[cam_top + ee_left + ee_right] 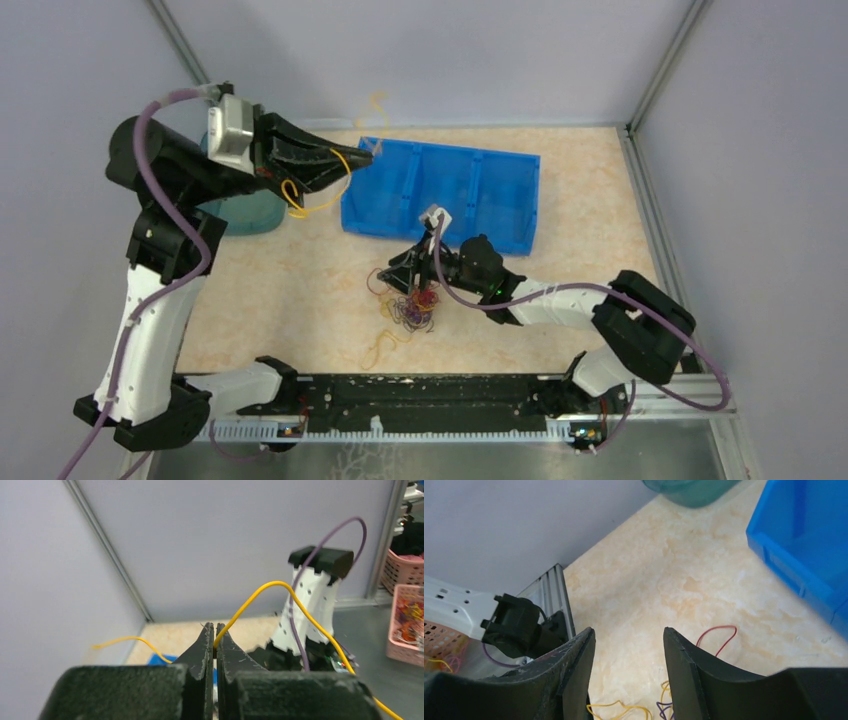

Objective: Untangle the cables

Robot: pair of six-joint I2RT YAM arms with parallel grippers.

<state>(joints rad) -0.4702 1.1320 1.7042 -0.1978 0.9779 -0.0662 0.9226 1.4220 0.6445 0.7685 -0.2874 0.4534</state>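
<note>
1. Cables (pixel 412 305) lie knotted on the surface (pixel 290 285), near the blue bin (pixel 524 200).
2. Your left claw (pixel 215 639) is clamped tight on one yellow cable (pixel 260 591), raised clear.
3. Your right claw (pixel 629 647) hovers half-open and empty above them; pinch one strand only, then pull slowly.

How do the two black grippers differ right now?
The left black gripper is shut, pinching a thin yellow cable; the right black gripper stands open, holding nothing. The left gripper hangs high near the blue plastic bin; the right gripper sits low over the tangled pile of coloured cables. Both are black and two-fingered, with tapering fingers.
</note>
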